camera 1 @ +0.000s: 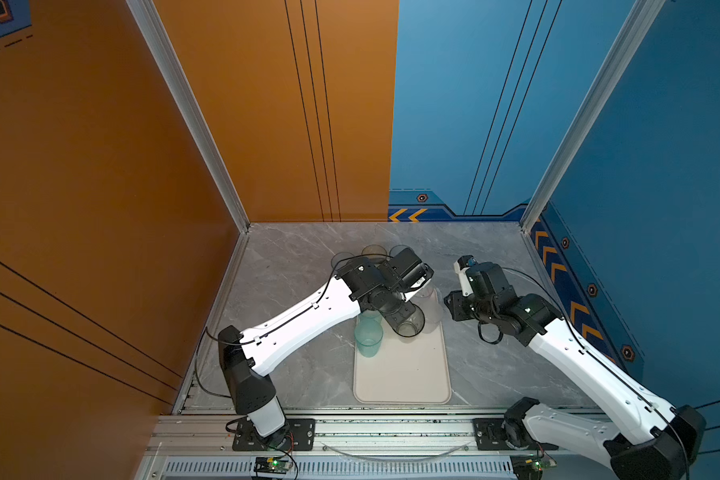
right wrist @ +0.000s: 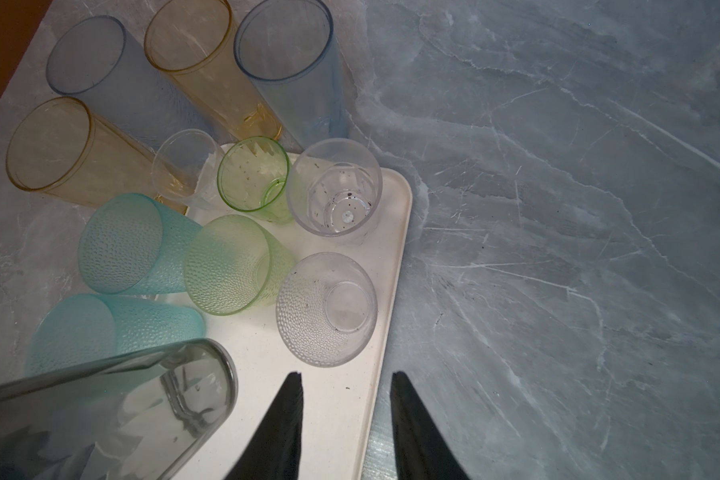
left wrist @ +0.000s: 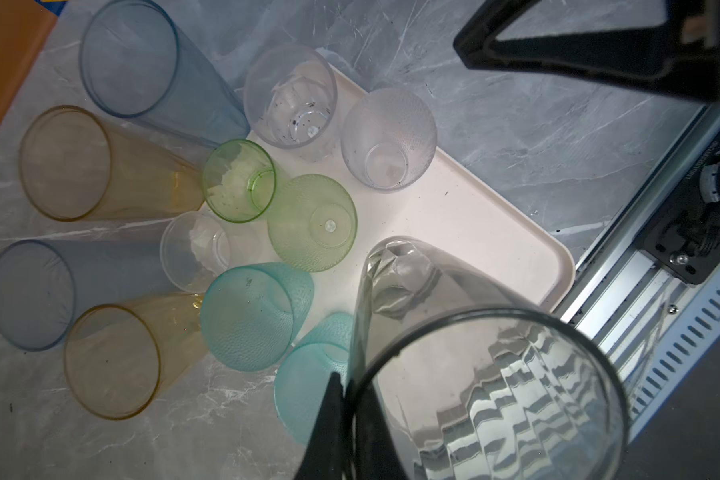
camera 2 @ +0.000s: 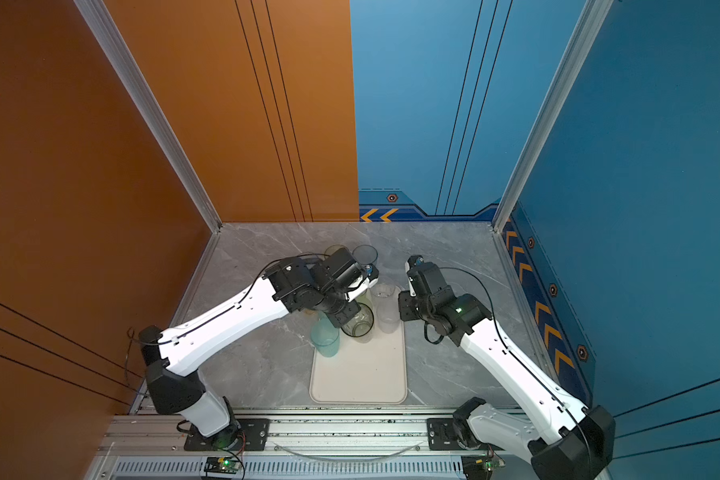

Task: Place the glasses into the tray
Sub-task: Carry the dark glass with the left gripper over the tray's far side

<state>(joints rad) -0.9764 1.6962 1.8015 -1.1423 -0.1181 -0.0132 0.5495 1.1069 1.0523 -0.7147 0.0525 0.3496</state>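
**Inspector:** What is recorded of the largest items?

**Assessor:** A grey marble-patterned surface (camera 1: 292,266) is noted. A flat cream-white rectangular tray (camera 1: 402,374) with a low raised rim is laid near its middle. The tray's near half is bare in both top views.

**Inspector:** And the tall glasses?

**Assessor:** Two tall yellow tumblers (right wrist: 192,37) and two tall pale blue tumblers (right wrist: 283,41) are found upright on the surface, just beyond the tray's far end. A tall smoky grey tumbler (left wrist: 474,374) is held over the tray's far half, beside the teal pair. Its base is lifted clear of the tray.

**Inspector:** The shorter ones?

**Assessor:** Three are seen on the tray: a dimpled green tumbler (right wrist: 229,266), a dimpled clear tumbler (right wrist: 327,309) and a smooth clear tumbler (right wrist: 335,187). The last is set at the far right corner. Two dimpled teal tumblers (right wrist: 121,243) are placed along the tray's left rim. A small green glass (right wrist: 254,174) and a small clear glass (right wrist: 188,166) are grouped at the far left corner. Whether these two stand inside the rim cannot be told.

**Inspector:** The state of each pincer?

**Assessor:** The left pincer (left wrist: 350,424) is found clamped narrowly on the rim of the smoky grey tumbler. The right pincer (right wrist: 346,428) is found partly parted with nothing between its jaws. It is positioned over the tray's right rim, near the dimpled clear tumbler.
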